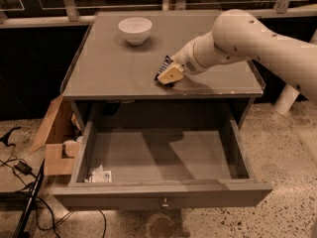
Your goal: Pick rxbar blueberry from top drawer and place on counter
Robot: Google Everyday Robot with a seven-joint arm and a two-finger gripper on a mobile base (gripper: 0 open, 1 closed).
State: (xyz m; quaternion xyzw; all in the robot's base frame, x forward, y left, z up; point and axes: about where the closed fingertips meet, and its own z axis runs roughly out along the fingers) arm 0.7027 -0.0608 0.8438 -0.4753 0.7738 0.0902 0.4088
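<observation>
- Gripper [167, 76] low over the counter's front right part, fingers opening at the rxbar blueberry [164, 65]; tan fingertips point down and left, casting a shadow on the surface beneath
- Counter [114, 68]: flat grey-brown cabinet top; gripper near its front edge
- Top drawer [124, 195]: pulled fully out below the counter; interior bare but for a scrap in the front left corner
- Arm [247, 38]: cream-coloured, reaches in from the right, over the counter's right side
- Cardboard box [52, 133]: tan, flaps open, on the floor just beside the drawer's left side
- White bowl [135, 29]: upright at the counter's back, left of centre, well apart from the gripper
- Crumpled paper scrap [100, 175]: white, lying in the drawer
- Rxbar blueberry: dark, rows of white marks, showing at the gripper's upper left, tilted above the counter
- Knob [164, 202]: small, metal, centred on the drawer front
</observation>
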